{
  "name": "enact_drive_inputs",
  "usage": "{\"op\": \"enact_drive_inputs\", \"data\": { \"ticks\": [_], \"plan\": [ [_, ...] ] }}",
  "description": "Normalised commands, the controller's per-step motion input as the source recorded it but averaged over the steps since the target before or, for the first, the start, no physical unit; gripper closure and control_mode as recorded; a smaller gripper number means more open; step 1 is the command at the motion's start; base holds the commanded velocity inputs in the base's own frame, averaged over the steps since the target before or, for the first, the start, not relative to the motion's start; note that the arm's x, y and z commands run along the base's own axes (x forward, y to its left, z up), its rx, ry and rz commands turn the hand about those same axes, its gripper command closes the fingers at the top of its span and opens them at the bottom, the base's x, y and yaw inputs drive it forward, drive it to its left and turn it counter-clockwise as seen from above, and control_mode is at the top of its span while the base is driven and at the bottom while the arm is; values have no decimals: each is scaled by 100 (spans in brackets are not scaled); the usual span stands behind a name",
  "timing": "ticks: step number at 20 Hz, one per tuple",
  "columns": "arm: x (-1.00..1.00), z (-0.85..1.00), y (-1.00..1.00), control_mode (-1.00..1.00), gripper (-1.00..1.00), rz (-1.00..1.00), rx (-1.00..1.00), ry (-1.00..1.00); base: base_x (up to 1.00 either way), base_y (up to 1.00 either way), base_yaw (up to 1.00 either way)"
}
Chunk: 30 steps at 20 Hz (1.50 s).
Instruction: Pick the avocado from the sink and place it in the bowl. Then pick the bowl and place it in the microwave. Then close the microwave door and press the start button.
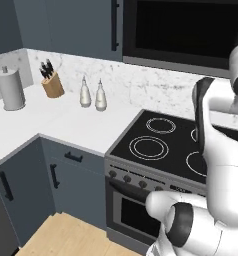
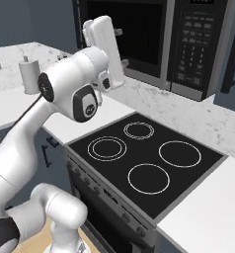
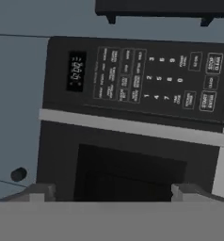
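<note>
A rendered kitchen. The microwave (image 2: 183, 42) is a large, dark grey, box-shaped unit mounted above a black glass stovetop (image 2: 146, 158), between dark blue cabinets (image 1: 71, 25). Its front is matte and flat, the microwave door (image 2: 127, 32) shut flush, with a wide black frame around a large dark glass window that shows nothing of the inside. To the right of the door, in the right base view, runs a tall control panel (image 2: 192, 34) with rows of small pale-lettered buttons. In the hand view, rolled sideways, the same panel (image 3: 147, 77) appears as a grid of faint buttons beside a small digital display (image 3: 76, 70), with a light grey strip (image 3: 132, 127) separating it from the window.

The white arm reaches up towards the microwave. Its gripper (image 3: 114, 190) points at the front of the unit from close by — fingertips (image 3: 41, 192) spread wide apart, nothing between them.

The stovetop is smooth, with four thin white ring burners. The counter (image 1: 51, 125) is white, the backsplash pale marble. On the counter stand a wooden knife block (image 1: 52, 84), two rounded pale bottles (image 1: 92, 94), and a paper towel roll (image 1: 11, 89).
</note>
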Motion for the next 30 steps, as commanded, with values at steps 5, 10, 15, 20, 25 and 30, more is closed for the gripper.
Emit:
{"op": "enact_drive_inputs", "data": {
  "ticks": [5, 10, 15, 20, 25, 30],
  "plan": [
    [-39, 10, 0, -100, -100, 9, -51, 62, 0, 0, 0],
    [-26, 21, 0, -100, -100, 9, -41, 81, 0, 0, 0],
    [-37, 21, 0, -100, -100, 3, -36, 55, 0, 0, 0],
    [-31, -32, 1, -100, -100, 0, -34, 9, 0, 0, 0],
    [-4, -26, 0, -100, -100, 0, -19, 10, 0, 0, 0],
    [-19, -28, -1, -100, -100, 0, -13, 1, 0, 0, 0]
  ]
}}
